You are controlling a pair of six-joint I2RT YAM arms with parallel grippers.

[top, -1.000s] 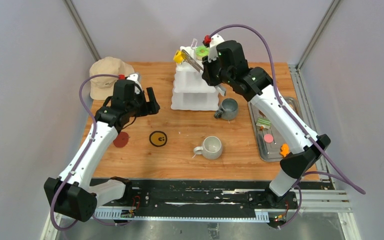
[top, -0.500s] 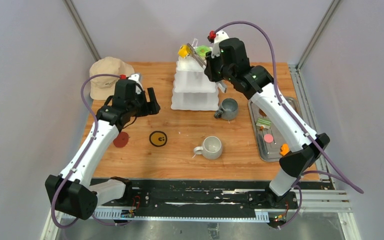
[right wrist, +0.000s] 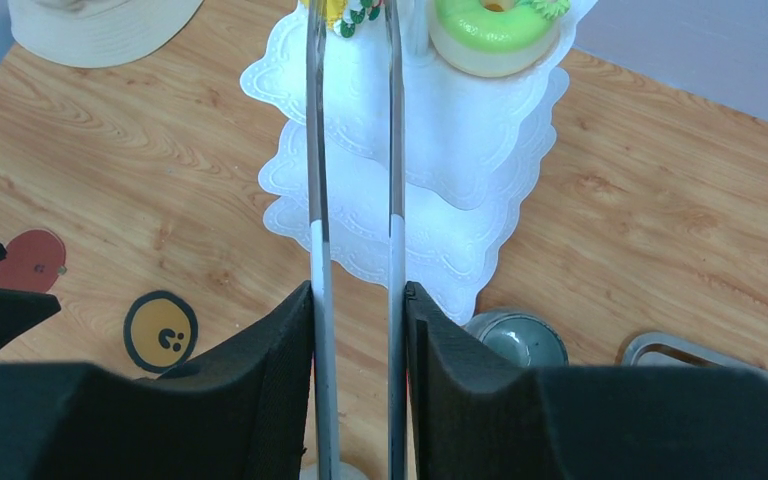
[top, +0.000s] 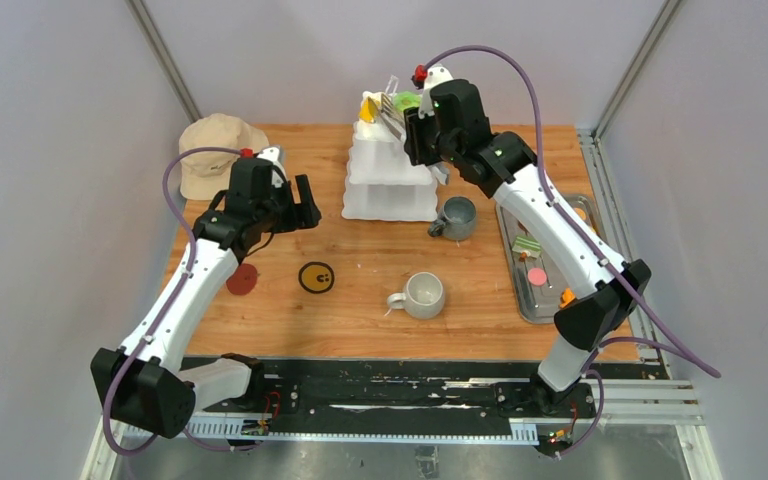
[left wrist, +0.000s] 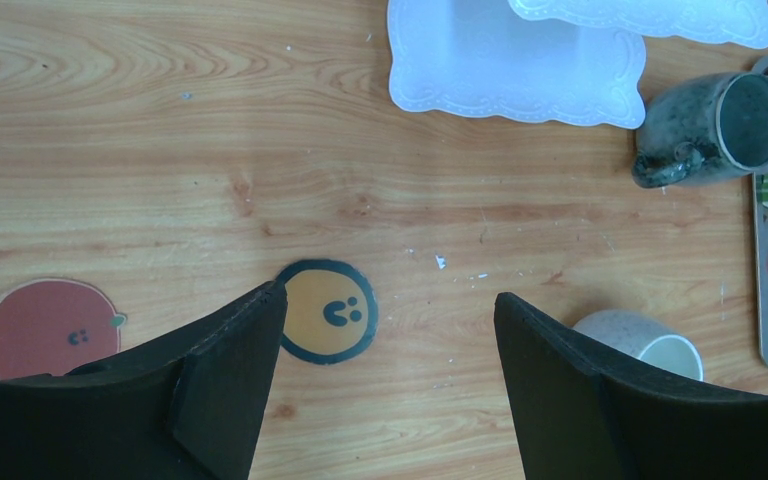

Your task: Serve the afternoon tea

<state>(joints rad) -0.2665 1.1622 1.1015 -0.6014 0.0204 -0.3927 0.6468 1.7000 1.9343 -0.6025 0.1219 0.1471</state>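
— Where is the yellow pastry (right wrist: 344,12)?
— Pinched between the tips of the tongs (right wrist: 394,170) at the top tier of the white stand (right wrist: 460,150), beside the donut (right wrist: 490,25). My right tool (right wrist: 357,310) squeezes the tongs, likely for reach. My left tool (left wrist: 385,310) hangs wide open above the counter (left wrist: 160,150), idle.

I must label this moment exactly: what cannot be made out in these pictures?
Right wrist view: the tips of the tongs and most of the yellow pastry are cut off by the top edge, so a grip cannot be judged.
Top view: the orange pastry is half hidden behind the right arm.
Left wrist view: the pale mug is partly hidden by the left pincer.
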